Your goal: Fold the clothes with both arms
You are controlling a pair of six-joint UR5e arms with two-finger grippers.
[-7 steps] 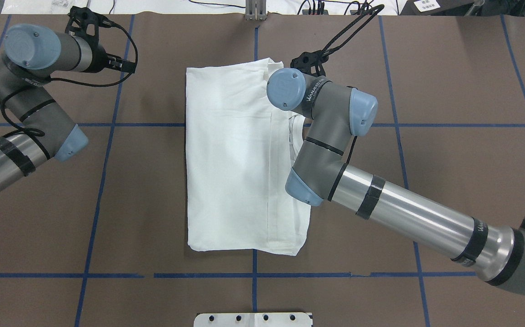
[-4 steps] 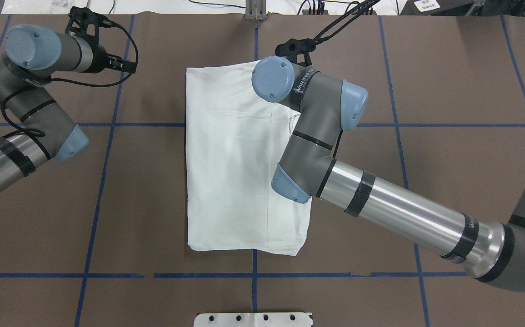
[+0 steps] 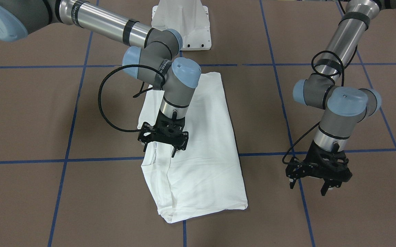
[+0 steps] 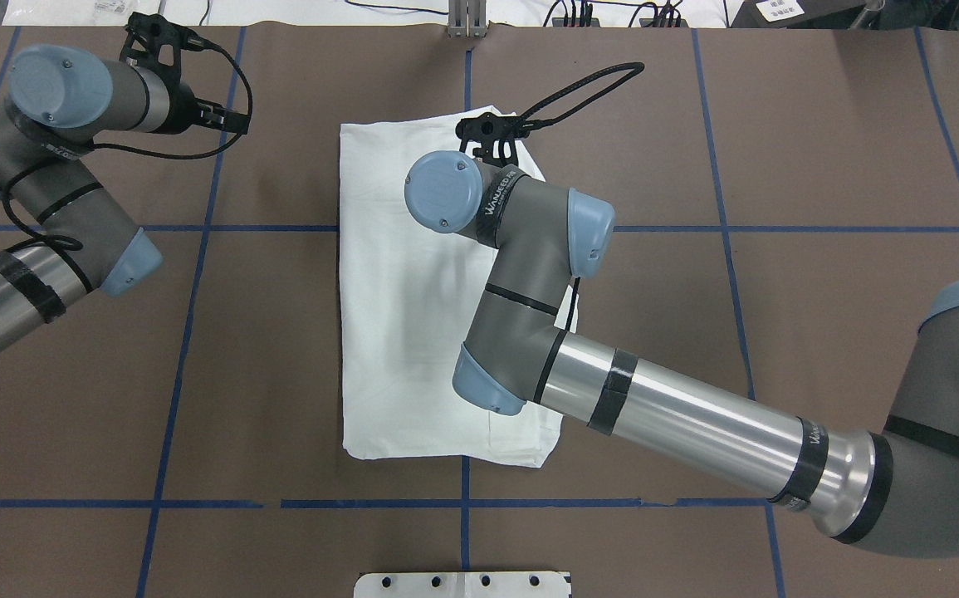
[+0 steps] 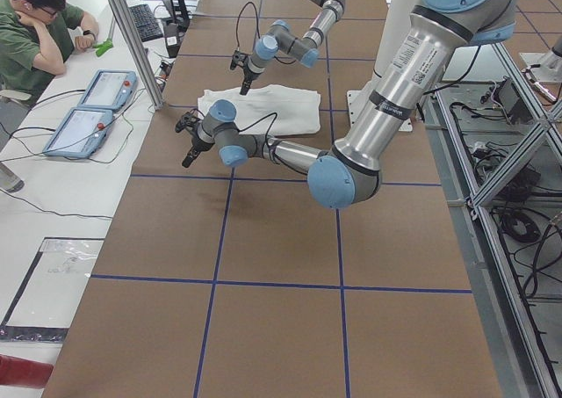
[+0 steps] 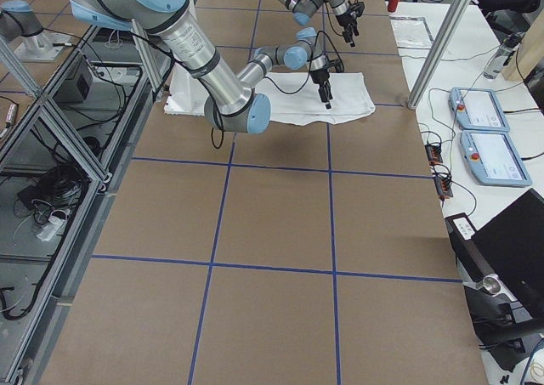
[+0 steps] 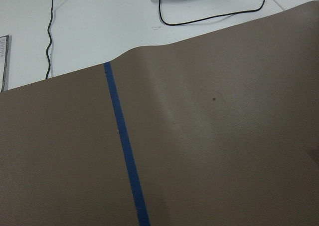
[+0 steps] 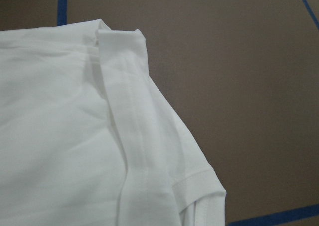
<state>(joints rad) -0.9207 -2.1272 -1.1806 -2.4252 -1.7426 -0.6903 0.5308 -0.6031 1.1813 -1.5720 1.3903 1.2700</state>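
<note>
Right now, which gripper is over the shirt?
The right gripper, above the white shirt; the left gripper hangs over brown table, off the cloth.

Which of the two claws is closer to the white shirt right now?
The right. The right claw hangs directly over the white shirt, near one long edge. The left claw is off to the side over the brown table, clear of the cloth.

Brown paper covers the table (image 4: 819, 124), crossed by blue tape lines (image 4: 729, 249) in a wide grid. Alongside runs a white bench (image 5: 79, 187) — two blue-edged pendants (image 5: 107, 89) and loose cables on it — where a seated person in green (image 5: 31, 42) leans on an elbow. An aluminium post (image 5: 132, 38) stands at its edge.
</note>
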